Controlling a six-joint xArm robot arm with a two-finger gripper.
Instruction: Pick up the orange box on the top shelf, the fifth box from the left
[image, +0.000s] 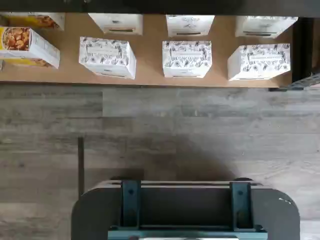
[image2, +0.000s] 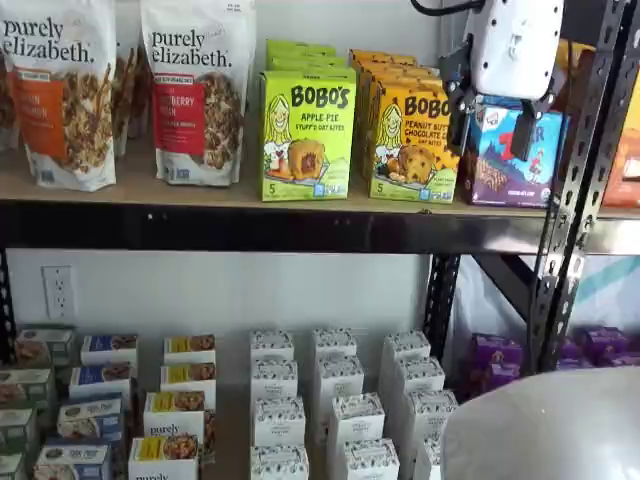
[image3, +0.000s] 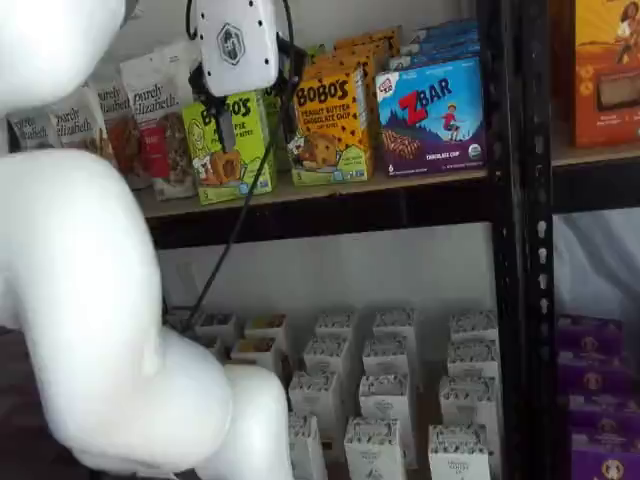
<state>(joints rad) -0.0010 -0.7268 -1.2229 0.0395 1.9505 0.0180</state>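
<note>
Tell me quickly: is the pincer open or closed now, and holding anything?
Pincer: open, holding nothing, in front of the top-shelf boxes.

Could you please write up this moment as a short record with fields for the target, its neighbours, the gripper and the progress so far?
target: the orange box, upright at the front of its row on the top shelf
left neighbour: lime-green Apple Pie box
right neighbour: blue Zbar box
gripper: gripper in front of the shelf, fingers apart, holding nothing
lower level: small white boxes in rows
progress: target not yet touched
</note>
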